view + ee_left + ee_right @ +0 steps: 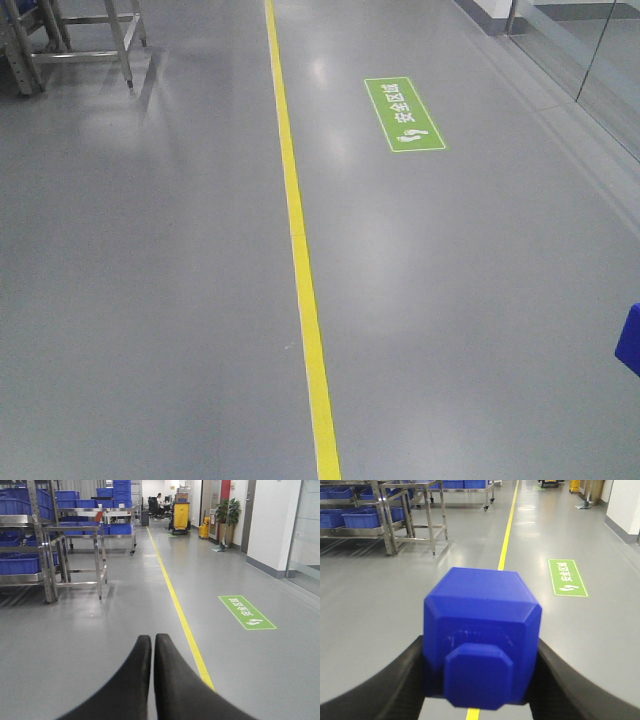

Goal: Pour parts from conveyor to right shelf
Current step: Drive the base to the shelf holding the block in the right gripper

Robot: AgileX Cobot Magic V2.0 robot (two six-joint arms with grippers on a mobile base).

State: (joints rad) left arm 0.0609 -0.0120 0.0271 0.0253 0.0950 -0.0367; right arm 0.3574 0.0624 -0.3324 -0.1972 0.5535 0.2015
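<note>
Far off at ten o'clock in the left wrist view stand steel racks (47, 545) full of blue bins (20, 562). The front view shows the legs of one steel frame (85, 45) at eleven o'clock. Next comes the left gripper (152, 641), down at six o'clock. Its two black fingers (135, 675) are pressed together at the tips and hold nothing.

A yellow line (300, 250) runs along the shiny grey floor (150, 300) from six o'clock up to twelve. The right gripper (481, 652) sits over that line in its own view. Its jaws are squeezed on the blue block (482, 605), one on each side. The block's short stud (477, 677) points at the camera. The block is up above the floor, well apart from the racks.

At two o'clock in the front view, a green sign (404, 114) lies flat on the floor. Near four o'clock, at the right edge, a bit of something blue (630, 340) peeks in. It is the block in my right gripper.
</note>
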